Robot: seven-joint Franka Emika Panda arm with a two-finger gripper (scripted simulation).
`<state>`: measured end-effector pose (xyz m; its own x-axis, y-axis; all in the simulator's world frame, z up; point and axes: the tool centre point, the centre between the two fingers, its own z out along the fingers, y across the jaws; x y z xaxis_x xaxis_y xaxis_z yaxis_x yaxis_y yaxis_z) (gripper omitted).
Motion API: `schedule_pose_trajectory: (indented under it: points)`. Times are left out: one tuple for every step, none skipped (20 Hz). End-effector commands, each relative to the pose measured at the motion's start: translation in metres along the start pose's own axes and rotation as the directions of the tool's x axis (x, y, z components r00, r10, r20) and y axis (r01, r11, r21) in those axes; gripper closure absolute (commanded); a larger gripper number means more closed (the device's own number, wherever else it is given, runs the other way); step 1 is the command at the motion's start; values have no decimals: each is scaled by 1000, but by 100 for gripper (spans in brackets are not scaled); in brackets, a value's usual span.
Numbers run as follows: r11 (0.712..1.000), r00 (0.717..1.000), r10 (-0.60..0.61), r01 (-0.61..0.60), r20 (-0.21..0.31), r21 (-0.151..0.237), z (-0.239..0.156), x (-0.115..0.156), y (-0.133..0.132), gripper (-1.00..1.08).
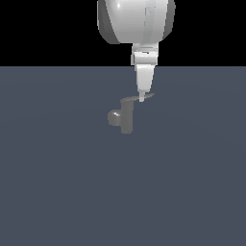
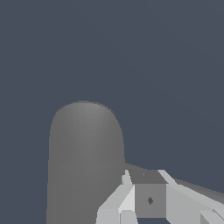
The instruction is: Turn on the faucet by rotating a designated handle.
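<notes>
The small grey faucet [image 1: 126, 117] stands upright on the floor, its stubby spout [image 1: 114, 117] pointing to the exterior view's left. Its thin handle [image 1: 149, 96] reaches from the top toward the exterior view's right. My gripper [image 1: 142, 97] comes straight down onto the handle, about midway along it, and its narrow tips touch the lever. The fingers look open, with a gap between them. In the wrist view the faucet's rounded body [image 2: 85, 162] fills the foreground, the handle [image 2: 197, 189] runs off beside it, and my gripper [image 2: 150, 205] sits close against it.
A flat blue-grey floor [image 1: 57, 182] spreads all around the faucet. The white arm [image 1: 137, 21] hangs down from above, directly over the handle.
</notes>
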<state>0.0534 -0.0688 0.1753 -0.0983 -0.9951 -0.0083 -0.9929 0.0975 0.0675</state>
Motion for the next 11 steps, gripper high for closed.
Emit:
schedule_pose_trajectory:
  points:
    - [997,1000,31,-31,-3,67,-1,25,-34,108]
    - [997,999,33,-33,-3,67,-1,26,-37,108]
    - [997,999,35,-34,-3,67,-1,28,-39,108]
    - [997,999,36,-36,-4,67,-1,30,-42,108]
    - [997,999,38,-38,-4,68,-1,31,-44,108]
    - [997,999,39,-39,-4,68,-1,33,-47,108]
    - [997,999,41,-41,-4,68,-1,35,-49,108]
    - [997,999,43,-42,-4,68,-2,36,-52,108]
    - [997,999,44,-44,-5,68,-2,38,-54,108]
    - [997,999,46,-45,-5,68,-2,40,-57,108]
    - [997,999,46,-45,-5,68,-2,40,-57,108]
